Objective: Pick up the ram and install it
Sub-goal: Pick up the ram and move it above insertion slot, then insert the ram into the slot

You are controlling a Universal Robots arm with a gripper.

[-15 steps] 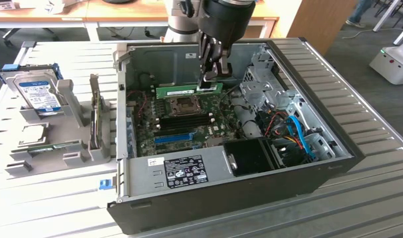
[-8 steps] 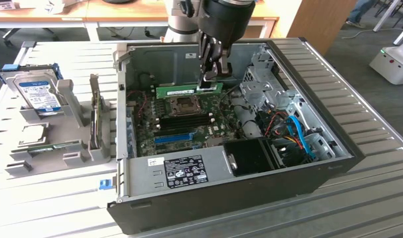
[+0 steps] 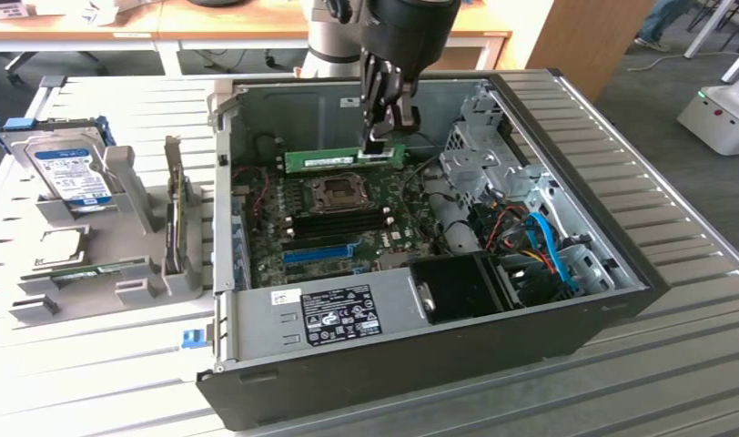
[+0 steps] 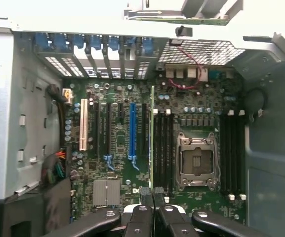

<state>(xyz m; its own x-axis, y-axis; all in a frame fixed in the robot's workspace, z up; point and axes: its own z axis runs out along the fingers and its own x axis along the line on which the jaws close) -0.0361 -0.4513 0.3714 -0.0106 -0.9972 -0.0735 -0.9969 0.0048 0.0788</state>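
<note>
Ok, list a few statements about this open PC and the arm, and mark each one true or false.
1. The gripper holds the ram near one end. True.
2. The hard drive sits inside the computer case. False: it stands in a grey holder outside the case, on the exterior view's left.
3. The case is open, with the motherboard exposed. True.
4. A cooler covers the CPU socket. False: the socket is bare.
</note>
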